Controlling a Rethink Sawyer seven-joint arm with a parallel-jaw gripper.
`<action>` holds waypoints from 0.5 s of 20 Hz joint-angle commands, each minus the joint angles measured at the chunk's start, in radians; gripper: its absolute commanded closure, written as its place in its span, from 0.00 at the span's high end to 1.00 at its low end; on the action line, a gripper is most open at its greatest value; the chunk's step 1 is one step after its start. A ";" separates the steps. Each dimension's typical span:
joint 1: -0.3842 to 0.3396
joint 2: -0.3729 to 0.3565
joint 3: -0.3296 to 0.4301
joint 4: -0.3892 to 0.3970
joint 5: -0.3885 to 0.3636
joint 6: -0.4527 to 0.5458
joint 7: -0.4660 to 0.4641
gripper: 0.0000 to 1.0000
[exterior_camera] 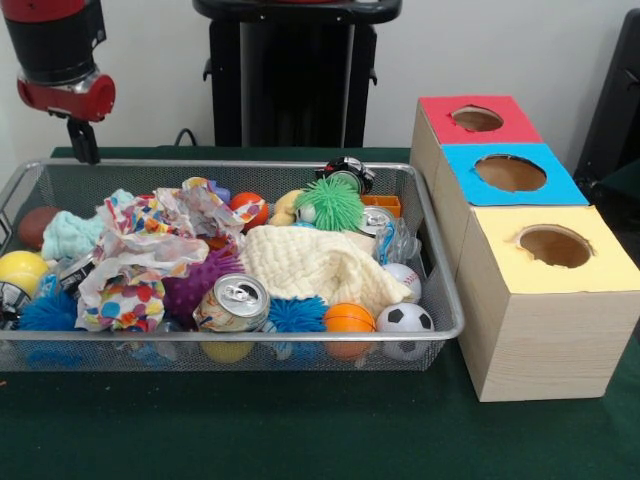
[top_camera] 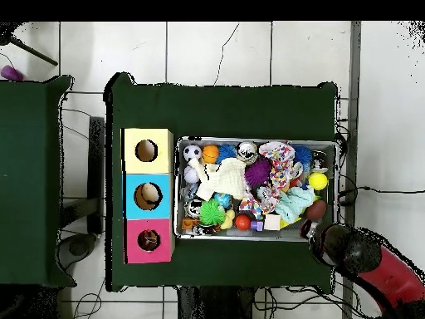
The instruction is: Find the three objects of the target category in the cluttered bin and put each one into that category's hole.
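My gripper (exterior_camera: 83, 142) hangs outside the wire bin (exterior_camera: 440, 260), above its back corner; whether it is open I cannot tell. The clutter lies below, spreading along the bin's length toward the three-hole box (exterior_camera: 520, 200) beyond its opposite end.

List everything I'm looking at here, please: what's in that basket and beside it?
Wire basket: one, silver, on the green table.
Cream cloth: one, in the basket's middle.
Drink cans: two, silver tops, one by the front wall, one near the back right.
Spiky balls: four, one green, at the back, one purple, two blue.
Orange ball: one, front wall.
Soccer ball: one, black and white, front right corner.
Yellow ball: one, left end.
Patterned paper: crumpled, multicoloured, left of centre.
Boxes with holes: three, red, blue, yellow, in a row right of the basket.
Gripper: one, black, under the red arm, above the basket's back left corner.
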 commanded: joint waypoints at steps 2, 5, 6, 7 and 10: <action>0.014 0.033 0.077 -0.073 0.005 0.075 0.032 0.00; 0.014 0.029 0.080 -0.078 0.007 0.084 0.030 0.00; 0.013 0.026 0.079 -0.075 0.008 0.085 0.030 0.00; 0.013 0.023 0.079 -0.073 0.009 0.088 0.030 0.00; 0.010 0.020 0.079 -0.065 0.008 0.083 0.030 0.00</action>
